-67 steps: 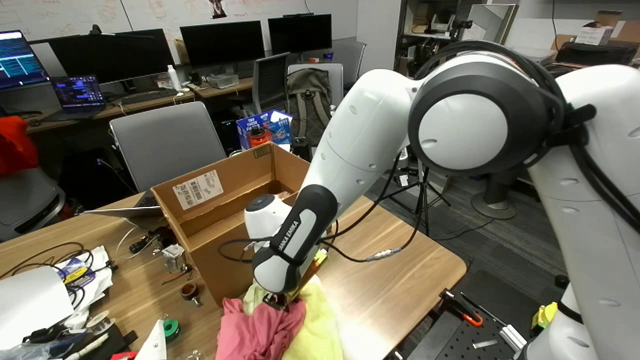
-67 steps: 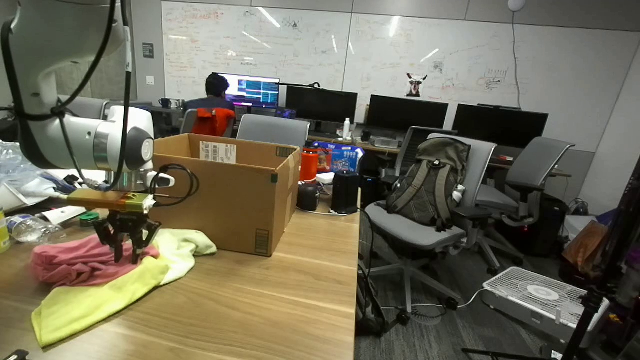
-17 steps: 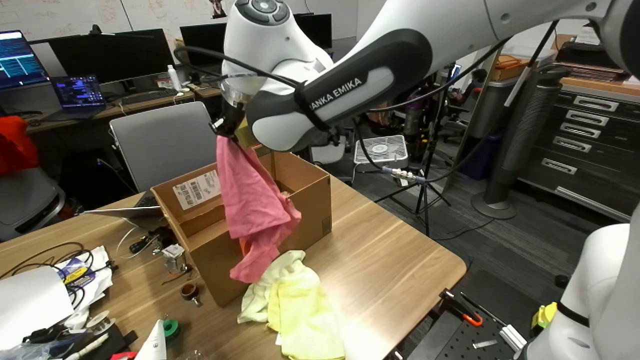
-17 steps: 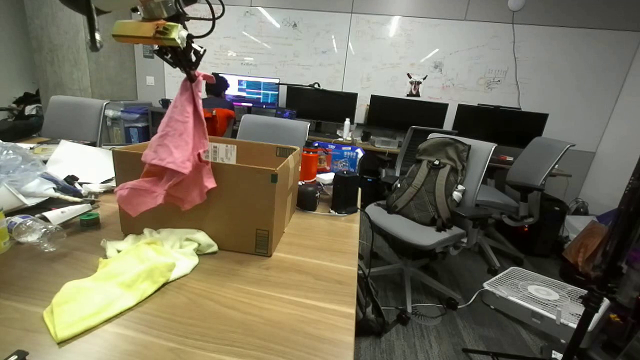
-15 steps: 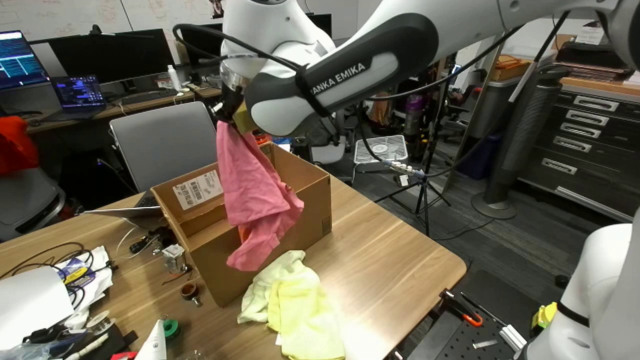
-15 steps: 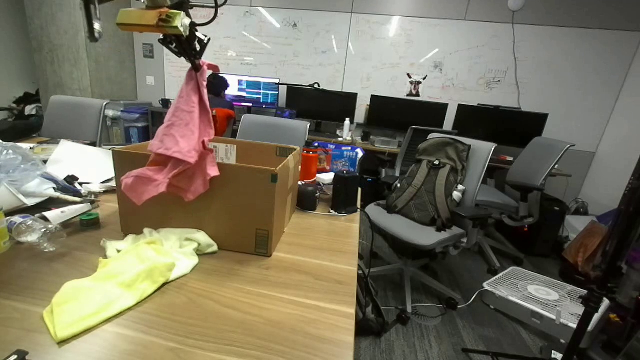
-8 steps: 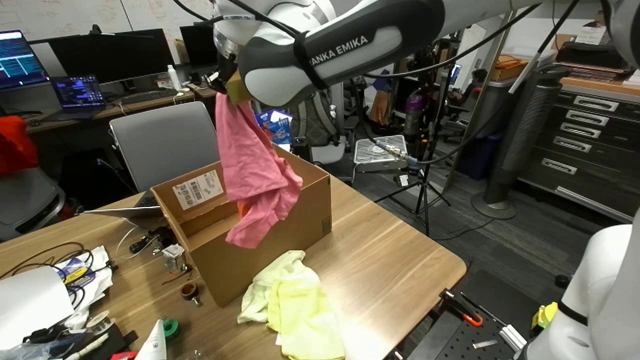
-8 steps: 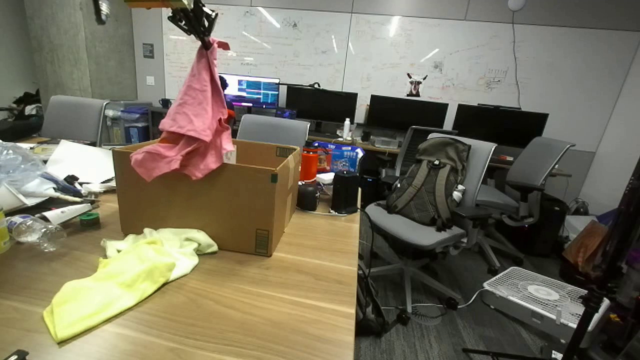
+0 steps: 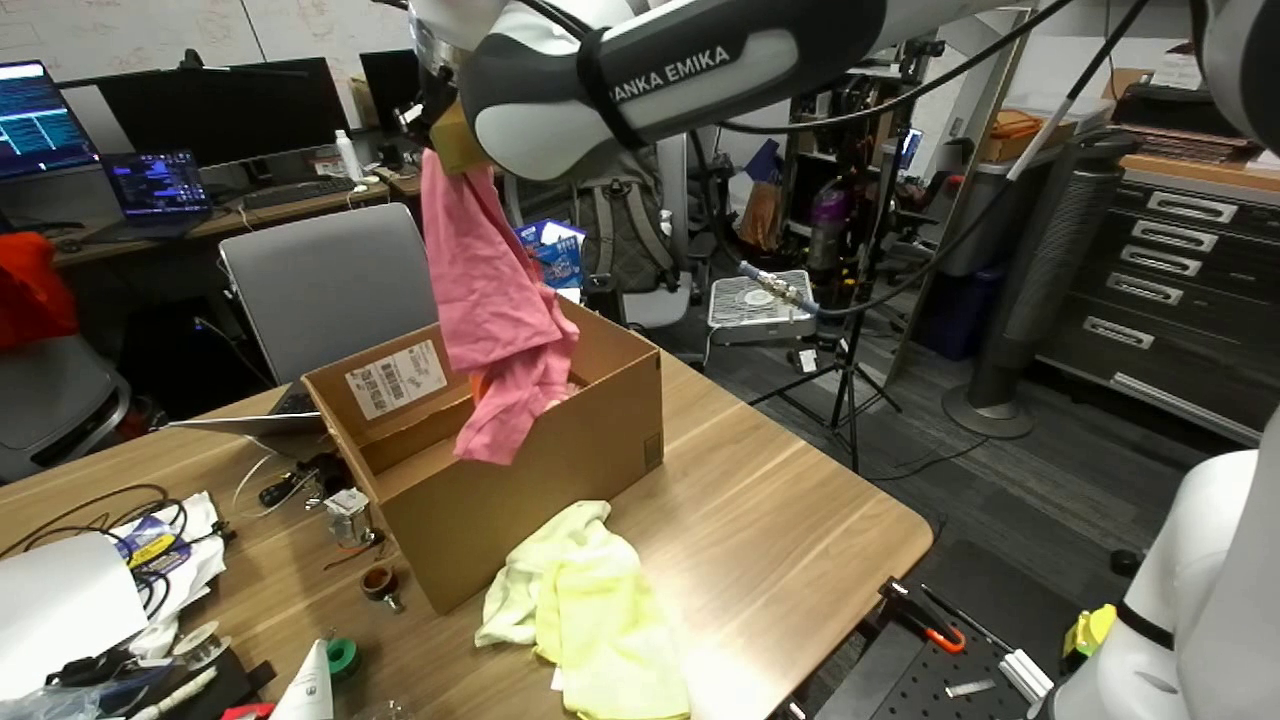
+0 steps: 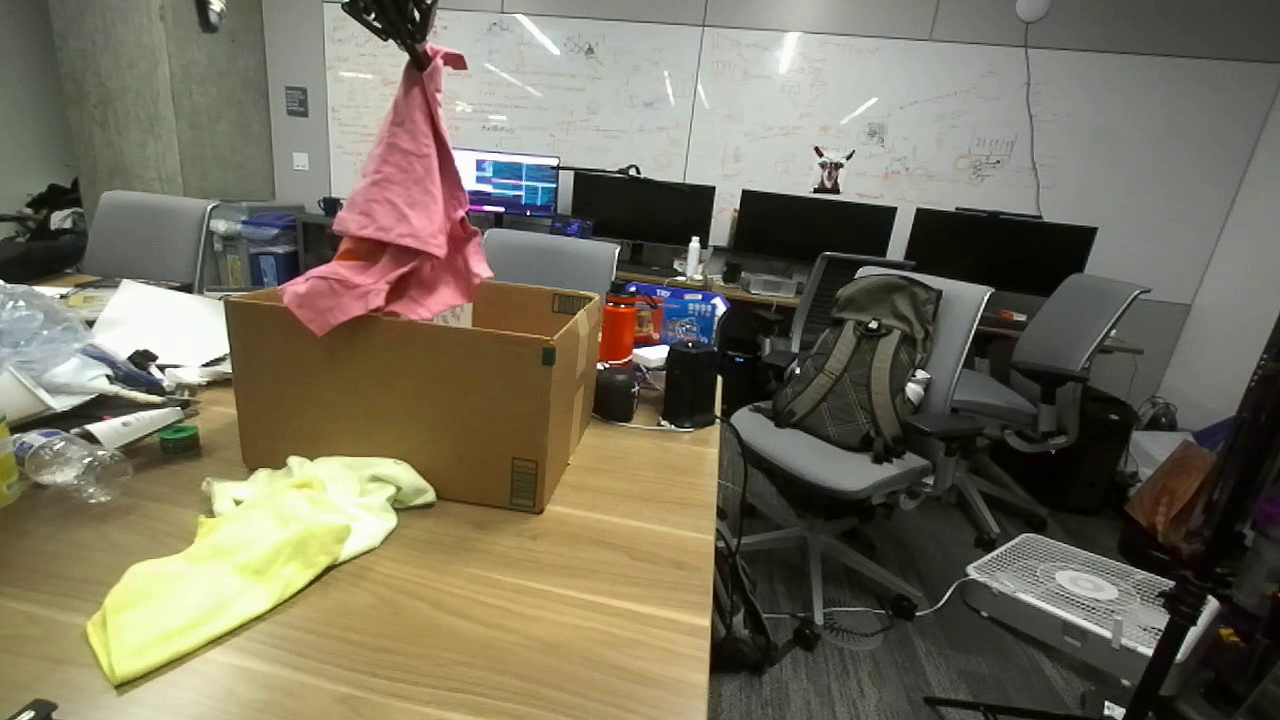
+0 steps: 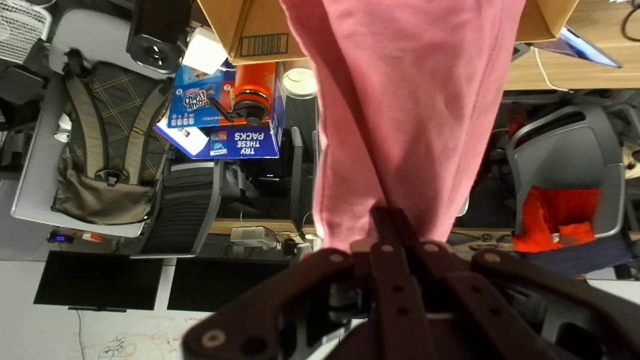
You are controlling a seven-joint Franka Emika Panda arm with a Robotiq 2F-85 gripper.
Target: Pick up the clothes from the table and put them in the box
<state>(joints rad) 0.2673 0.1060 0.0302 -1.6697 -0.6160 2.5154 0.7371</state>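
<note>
A pink garment [image 9: 490,280] hangs from my gripper [image 11: 390,212], whose dark fingers are pressed together on its top in the wrist view. In both exterior views its lower end is in front of the near wall of the cardboard box [image 9: 530,500], around rim height; whether it touches the rim I cannot tell. An orange patch shows in its folds. On the wooden table [image 9: 780,520], against the box, lie a yellow garment [image 9: 615,640] and a pale green one [image 10: 385,490], partly overlapping. Something small and pale shows inside the box, partly hidden by the pink cloth.
Cables, papers and small parts clutter the table beside the box, with a green roll [image 9: 342,657] and a plastic bottle [image 10: 75,465]. Behind the box stand an orange bottle [image 10: 617,330] and a black speaker [image 10: 690,385]. A grey chair [image 9: 330,280] backs onto the table.
Several seconds ago the gripper was down at the pink garment on the yellow one. It has since lifted it, and over the last second has risen further and shifted toward the box.
</note>
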